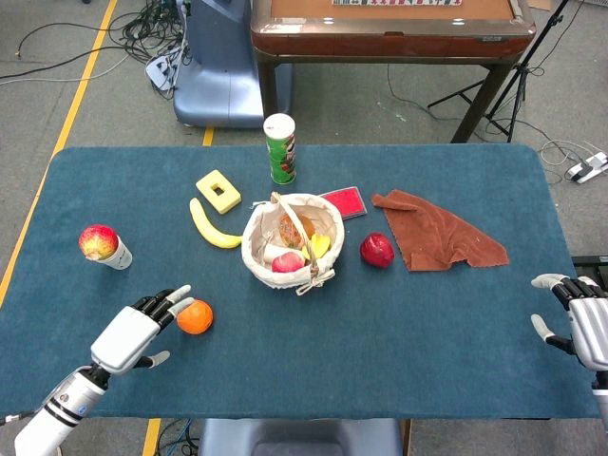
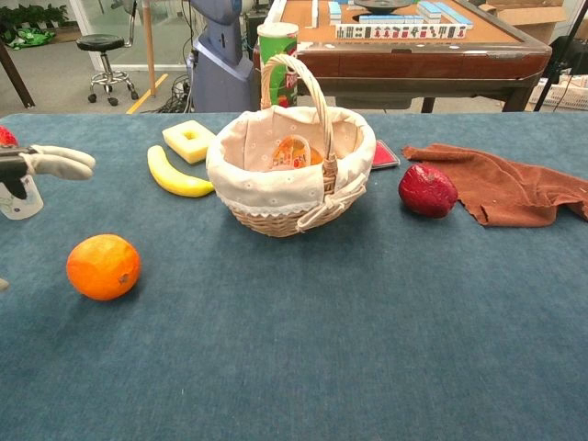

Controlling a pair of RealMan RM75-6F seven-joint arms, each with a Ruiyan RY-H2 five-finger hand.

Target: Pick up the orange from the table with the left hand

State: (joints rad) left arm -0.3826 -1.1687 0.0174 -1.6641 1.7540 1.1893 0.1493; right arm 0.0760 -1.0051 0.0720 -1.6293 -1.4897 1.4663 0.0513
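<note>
The orange (image 1: 195, 317) lies on the blue table at the front left; the chest view shows it too (image 2: 104, 266). My left hand (image 1: 136, 332) hovers just left of it with fingers spread and nothing in its grasp, its fingertips (image 1: 180, 293) reaching over the fruit's upper left. Only those fingertips (image 2: 55, 163) show at the left edge of the chest view, above the orange. My right hand (image 1: 578, 320) stays at the table's right edge, fingers apart and holding nothing.
A wicker basket (image 1: 255, 249) with fruit stands mid-table. Around it lie a banana (image 1: 211, 228), a yellow sponge (image 1: 218, 191), a green can (image 1: 280, 148), a red fruit (image 1: 376, 250) and a brown cloth (image 1: 437, 233). An apple on a cup (image 1: 103, 246) stands far left.
</note>
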